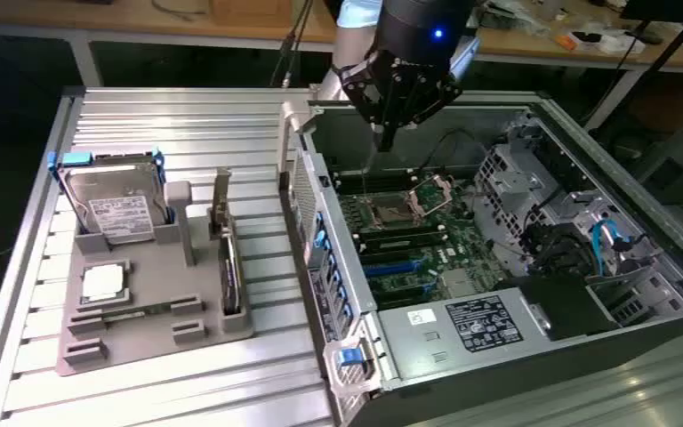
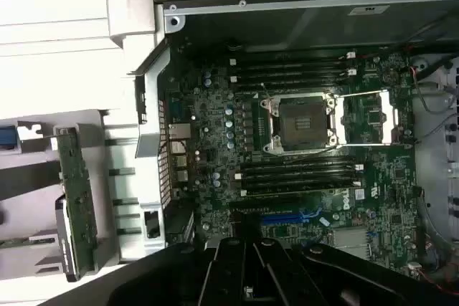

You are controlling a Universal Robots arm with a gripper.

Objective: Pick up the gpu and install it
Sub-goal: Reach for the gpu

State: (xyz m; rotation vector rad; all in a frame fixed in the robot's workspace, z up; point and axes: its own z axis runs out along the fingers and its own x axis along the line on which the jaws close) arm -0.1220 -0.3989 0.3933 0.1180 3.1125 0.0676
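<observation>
One step, the very first, is in hand: the gpu has not been picked up. It stands on edge in a slot of the grey tray, at the exterior view's left and well apart from the arm. The gripper hangs over the open computer case, above the motherboard. Its fingers are pinched together with nothing between them.

From where I stand, taking the card calls for those fingers to be spread and lined up along its thin upper edge (seen from above it is little more than a blade, so a crooked approach could miss it or tip it).

The tray holds four things. The hard drive leans in its cradle at the end farther from the camera, and a small square processor chip lies flat nearer, with a memory stick just beyond it on the camera's side. The gpu stands upright along the side closest to the case.

The case lies on its side with the panel off. Inside it, the motherboard shows a processor socket with its latch frame swung up and nothing seated. The blue card slot looks free, as far as I can tell.
</observation>
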